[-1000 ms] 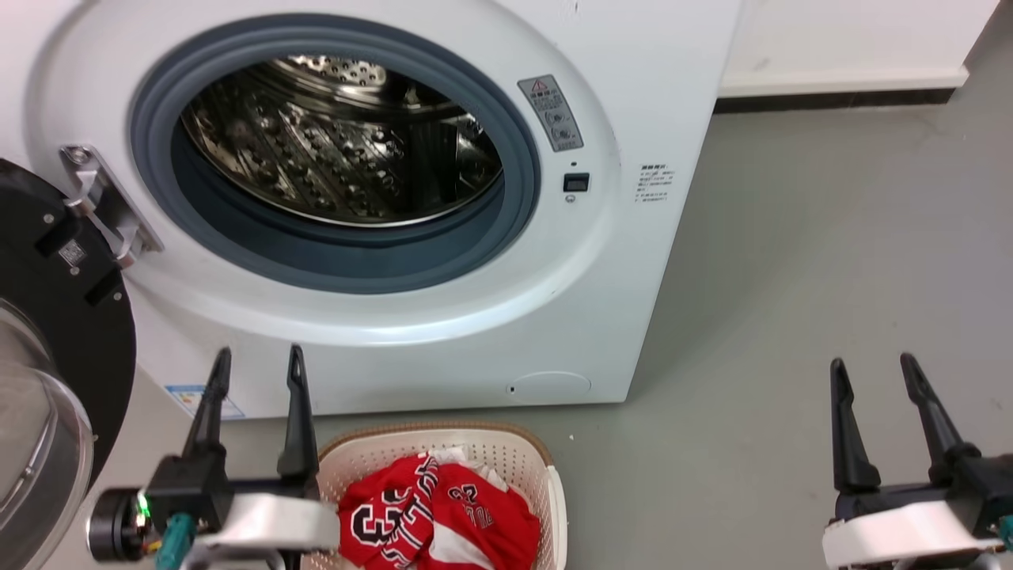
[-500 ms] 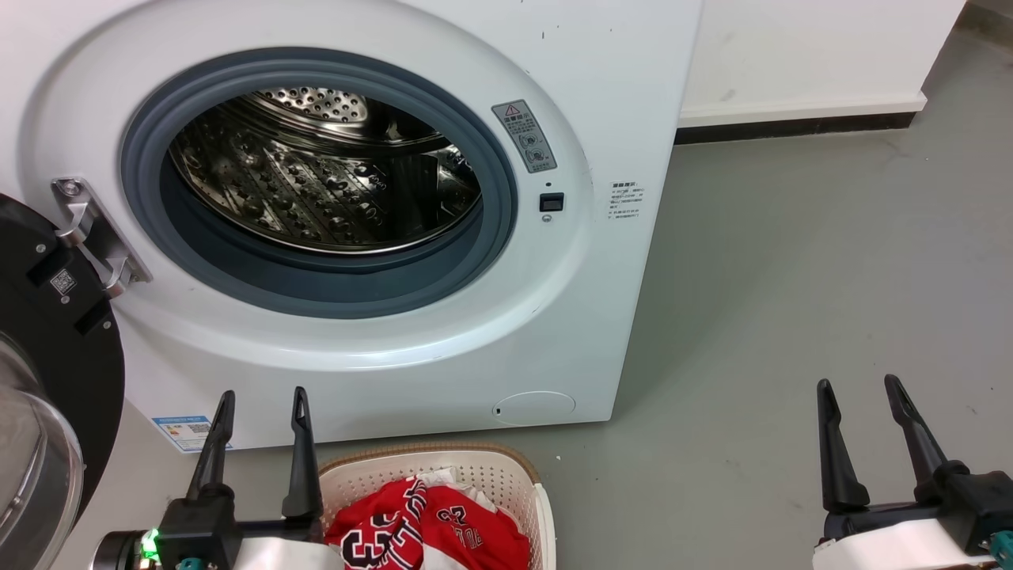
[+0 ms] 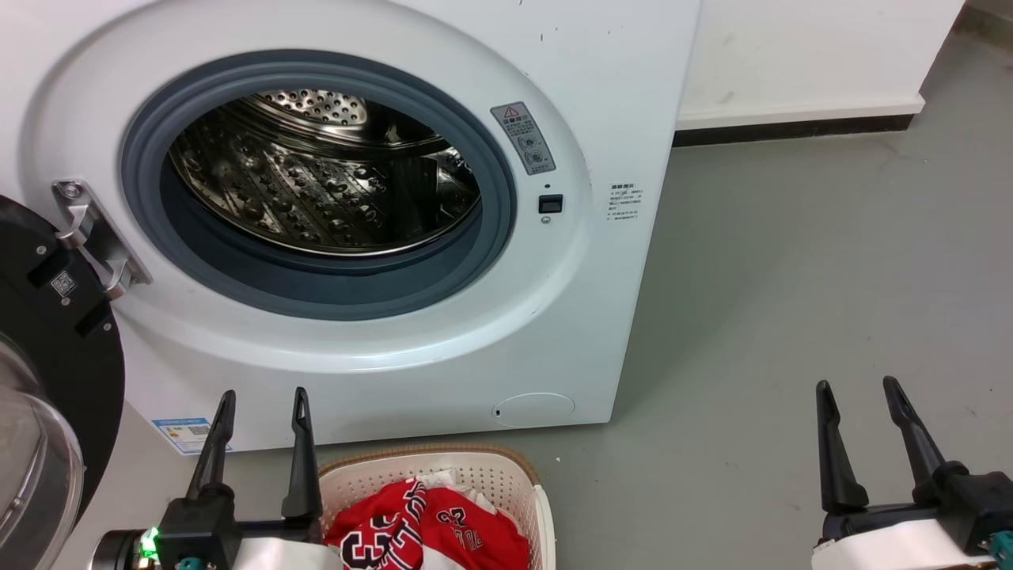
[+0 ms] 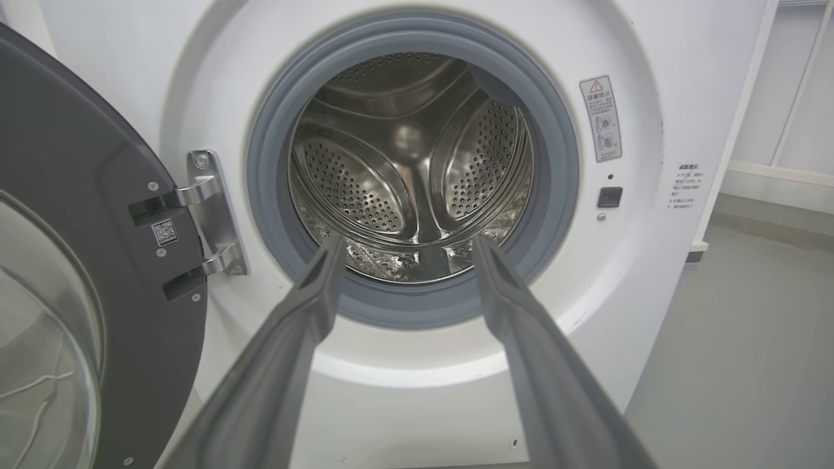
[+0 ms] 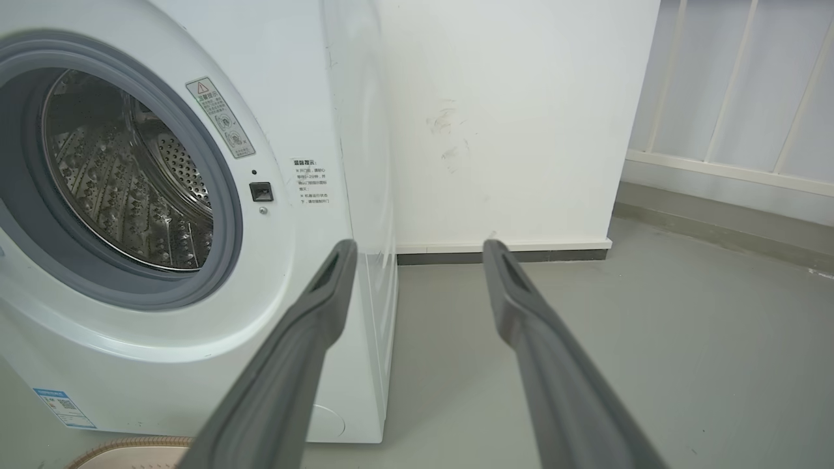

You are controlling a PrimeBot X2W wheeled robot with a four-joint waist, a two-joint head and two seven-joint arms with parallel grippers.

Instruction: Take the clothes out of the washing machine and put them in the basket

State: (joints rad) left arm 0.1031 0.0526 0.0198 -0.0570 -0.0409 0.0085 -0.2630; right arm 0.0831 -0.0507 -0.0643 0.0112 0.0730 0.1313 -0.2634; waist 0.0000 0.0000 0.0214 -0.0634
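The drum (image 4: 404, 150) of the washing machine (image 3: 554, 332) looks empty, and the clothes (image 3: 431, 530) lie in the basket (image 3: 498, 479) at 6 o'clock of the head view, so I judge the task nearly finished. The danger is in small things. One finger (image 3: 301, 451) of the left jaws stands just beside the basket rim, and a careless swing could push the basket or strike the open door (image 3: 55, 340) at 9 o'clock. The left jaws, at 7 o'clock, are spread wide, hold nothing, and point to the drum. The right jaws, at 4 o'clock over the floor (image 3: 791, 277), are also wide and empty.
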